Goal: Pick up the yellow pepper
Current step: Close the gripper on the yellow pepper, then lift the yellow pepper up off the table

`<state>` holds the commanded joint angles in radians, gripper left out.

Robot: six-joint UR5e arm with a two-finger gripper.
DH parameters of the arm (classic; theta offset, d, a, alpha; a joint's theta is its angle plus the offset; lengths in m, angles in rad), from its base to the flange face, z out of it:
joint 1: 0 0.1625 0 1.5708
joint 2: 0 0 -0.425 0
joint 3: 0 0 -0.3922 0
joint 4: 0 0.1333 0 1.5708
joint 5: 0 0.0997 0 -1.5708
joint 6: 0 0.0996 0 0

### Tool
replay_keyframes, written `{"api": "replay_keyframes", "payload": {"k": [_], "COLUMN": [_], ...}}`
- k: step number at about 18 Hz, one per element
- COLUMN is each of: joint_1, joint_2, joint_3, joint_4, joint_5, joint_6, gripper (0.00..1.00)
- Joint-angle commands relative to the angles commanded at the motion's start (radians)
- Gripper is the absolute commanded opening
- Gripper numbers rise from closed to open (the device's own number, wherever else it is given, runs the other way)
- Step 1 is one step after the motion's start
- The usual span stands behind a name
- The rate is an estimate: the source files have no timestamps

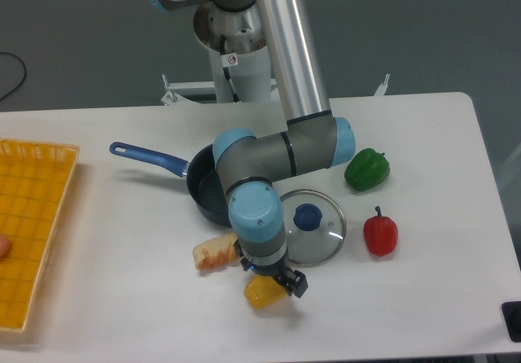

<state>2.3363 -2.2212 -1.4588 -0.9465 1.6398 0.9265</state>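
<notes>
**Hand down at the yellow pepper, grip open**

Though the yellow pepper (262,293) is half hidden under the hand (283,285), it sits on the white surface (122,298) near the front edge, just below the pale bread-like chunk (215,252) and left-front of the glass lid (313,226). The hand is right on top of it, dark fingers at its right side; they're spread, not pinching.

Handling, my guess: light, glossy skin so prob. slippery, lobed body that's firm but hollow, so moderate squeeze only. Best hold is across the body's widest part, fingers settled into grooves betw. lobes, not on the stem.

Room: chunk is very close on the upper left, lid close on the upper right, blue-handled pan (203,190) behind those. Straight-up lift looks safest; sideways moves risk nudging chunk or lid. Red pepper (380,233) and green pepper (366,169) are well apart to the right, yellow basket (32,225) far left. Front edge is near, so avoid pushing the pepper forward.
</notes>
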Motion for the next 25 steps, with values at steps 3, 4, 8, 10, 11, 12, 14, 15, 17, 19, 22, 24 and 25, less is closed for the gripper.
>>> {"api": "replay_keyframes", "payload": {"k": [3,4,8,10,11,12,14,15,17,19,22,24,25], "joint_1": [0.002,0.002,0.005,0.009,0.012,0.021,0.029,0.035,0.057,0.067,0.086,0.098,0.103], "joint_2": [0.006,0.008,0.015,0.029,0.038,0.051,0.075,0.089,0.116,0.133,0.164,0.189,0.196], "joint_3": [-0.003,-0.003,-0.003,-0.003,-0.003,-0.003,-0.011,-0.014,-0.014,-0.023,-0.046,-0.064,-0.075], "joint_4": [-0.002,-0.002,-0.002,-0.003,-0.005,-0.011,-0.015,-0.023,-0.060,-0.078,-0.080,-0.089,-0.089], "joint_5": [0.002,0.002,0.002,-0.002,-0.006,-0.017,-0.029,-0.034,-0.055,-0.063,-0.066,-0.092,-0.097], "joint_6": [0.002,0.003,0.003,0.005,0.006,0.008,0.011,0.012,0.014,0.046,0.078,0.084,0.098], "gripper": [0.55,0.52,0.48,0.47,0.47,0.47,0.46,0.46,0.46,0.46,0.46,0.46,0.46]}}
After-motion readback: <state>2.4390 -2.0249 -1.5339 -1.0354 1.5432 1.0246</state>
